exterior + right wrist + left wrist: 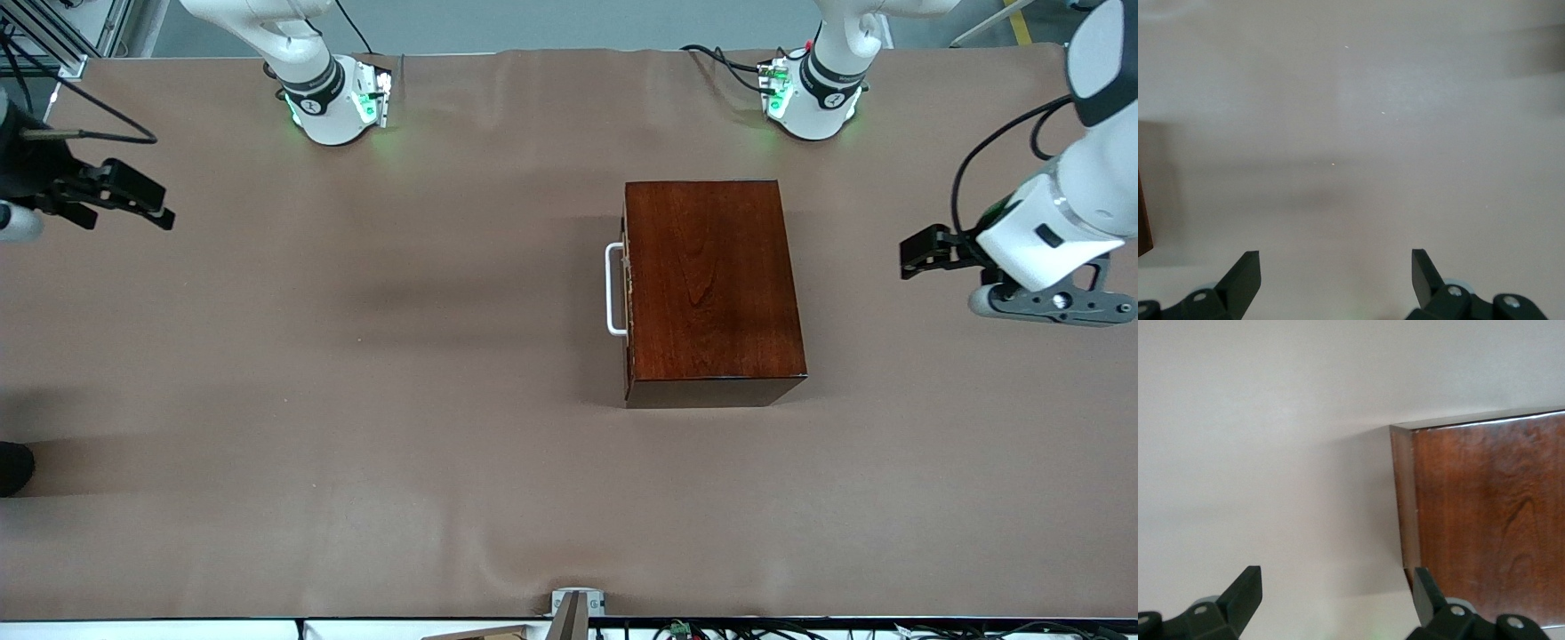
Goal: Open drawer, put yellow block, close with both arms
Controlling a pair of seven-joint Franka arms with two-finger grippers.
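The dark reddish-brown wooden box [711,284] stands mid-table, toward the left arm's end. Its drawer is shut, with the white U-shaped handle [613,289] facing the right arm's end. The yellow block is out of view. My left gripper [920,252] is open and empty, up over the table at the left arm's end, apart from the box. In the left wrist view [1335,587] the box [1485,520] shows beside one finger. My right gripper [133,197] is open and empty over the table's edge at the right arm's end; the right wrist view [1335,267] shows bare table.
The brown table cover [356,400] is bare around the box. The arm bases [342,102] stand along the table's edge farthest from the front camera. A small mount [576,609] sits at the nearest edge. A dark object [13,467] shows at the right arm's end.
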